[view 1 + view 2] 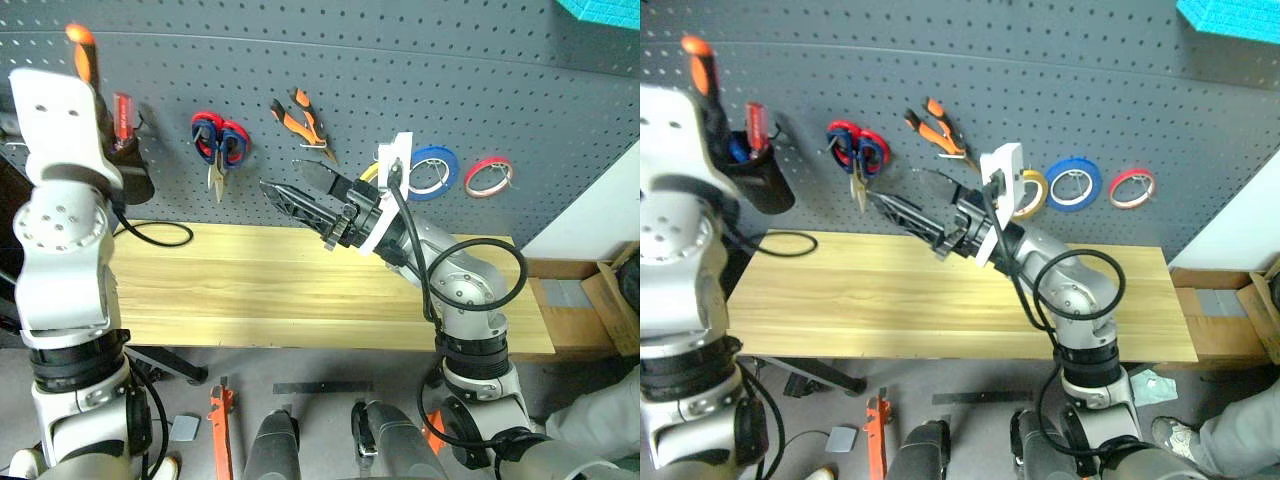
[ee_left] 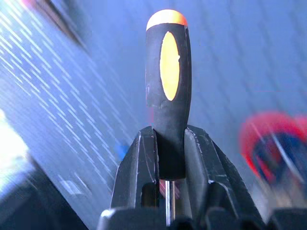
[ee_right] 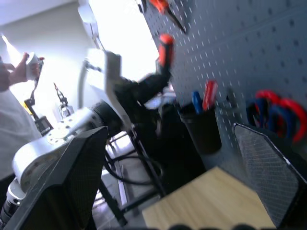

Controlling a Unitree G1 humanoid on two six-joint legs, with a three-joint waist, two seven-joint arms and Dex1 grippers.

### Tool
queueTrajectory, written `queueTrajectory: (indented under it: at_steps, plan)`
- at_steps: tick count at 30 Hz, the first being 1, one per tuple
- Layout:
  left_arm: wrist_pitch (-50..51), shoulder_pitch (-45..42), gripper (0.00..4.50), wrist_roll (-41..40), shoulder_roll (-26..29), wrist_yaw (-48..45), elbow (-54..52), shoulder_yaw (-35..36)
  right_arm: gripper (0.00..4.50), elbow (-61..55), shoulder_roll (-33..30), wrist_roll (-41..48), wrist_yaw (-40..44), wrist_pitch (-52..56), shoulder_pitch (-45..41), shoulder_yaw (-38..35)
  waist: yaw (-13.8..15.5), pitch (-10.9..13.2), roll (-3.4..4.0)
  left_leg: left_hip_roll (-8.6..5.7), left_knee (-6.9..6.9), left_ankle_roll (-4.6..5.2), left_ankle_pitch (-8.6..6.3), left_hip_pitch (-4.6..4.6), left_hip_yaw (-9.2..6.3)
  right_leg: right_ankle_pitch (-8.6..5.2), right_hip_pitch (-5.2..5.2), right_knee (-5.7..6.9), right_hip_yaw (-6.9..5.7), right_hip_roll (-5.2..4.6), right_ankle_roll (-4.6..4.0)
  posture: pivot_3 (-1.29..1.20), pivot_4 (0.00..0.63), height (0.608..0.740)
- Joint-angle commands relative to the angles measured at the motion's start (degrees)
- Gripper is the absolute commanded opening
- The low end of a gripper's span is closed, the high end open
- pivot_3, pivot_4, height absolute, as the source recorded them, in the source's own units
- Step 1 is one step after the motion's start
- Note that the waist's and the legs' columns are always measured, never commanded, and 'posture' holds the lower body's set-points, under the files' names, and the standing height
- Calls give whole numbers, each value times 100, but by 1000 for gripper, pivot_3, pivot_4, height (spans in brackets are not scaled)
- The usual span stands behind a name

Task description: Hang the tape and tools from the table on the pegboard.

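My left gripper [image 2: 170, 136] is shut on the black shaft end of the orange-and-black screwdriver [image 2: 168, 81], held up at the far left of the dark grey pegboard [image 1: 420, 70], its orange tip [image 1: 80, 40] topmost. My right gripper [image 1: 285, 177] stands open and empty over the back of the wooden table [image 1: 250, 285], pointing left. On the pegboard hang the orange-and-black pliers [image 1: 300, 120], red and dark blue scissor handles [image 1: 220, 140] together, and the yellow tape [image 1: 1032, 192], partly hidden by my right wrist.
A blue ring [image 1: 432, 172] and a red ring [image 1: 488, 177] hang right of the tape. A black cup [image 1: 755, 180] with red and blue screwdrivers sits on the board at left. A black cable [image 1: 155, 235] loops from my left arm. Cardboard boxes [image 1: 600, 300] stand right. A person [image 3: 14, 96] stands beyond.
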Motion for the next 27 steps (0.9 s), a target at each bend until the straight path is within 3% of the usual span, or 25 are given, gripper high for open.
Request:
queueTrajectory:
  at_steps: [1, 7, 15, 22, 27]
  plan:
    - [-777, -499, 419, -18, 233, -155, 697, 58, 4500, 79, 163, -73, 0, -404, -230, 68, 27, -71, 0, 1, 1, 0, 0, 0, 0, 0, 0, -1, -1, 0, 0, 109, 55, 740]
    - [-2301, -1412, 419, -182, 384, -307, 2744, 107, 4500, 428, 234, -293, -24, -839, -378, 115, 108, -107, -1, 12, 2, 4, 3, 95, 4, 0, 98, -14, -9, 23, 3, 110, 54, 740]
    - [-4284, -2463, 419, -250, 352, -62, 5396, 72, 4500, 525, 198, -536, -180, -1144, -351, 138, 182, -128, -9, 16, 6, 11, 9, 94, 11, 4, 105, -11, -8, 28, 3, 91, 67, 740]
    - [-5098, -3127, 419, -188, 369, -149, 7006, -160, 4500, 378, 112, -646, -178, -1019, -370, 383, 214, -126, -5, 16, 5, 12, 8, 92, 15, 4, 103, -9, -8, 27, 2, 69, 116, 740]
    - [-5324, -3500, 419, -198, 292, -320, 7665, -326, 4500, 354, -199, -1081, -230, -892, -294, 789, 204, -98, 21, 17, 8, 13, 9, 93, 14, 3, 104, -7, -10, 27, 3, 57, 190, 740]
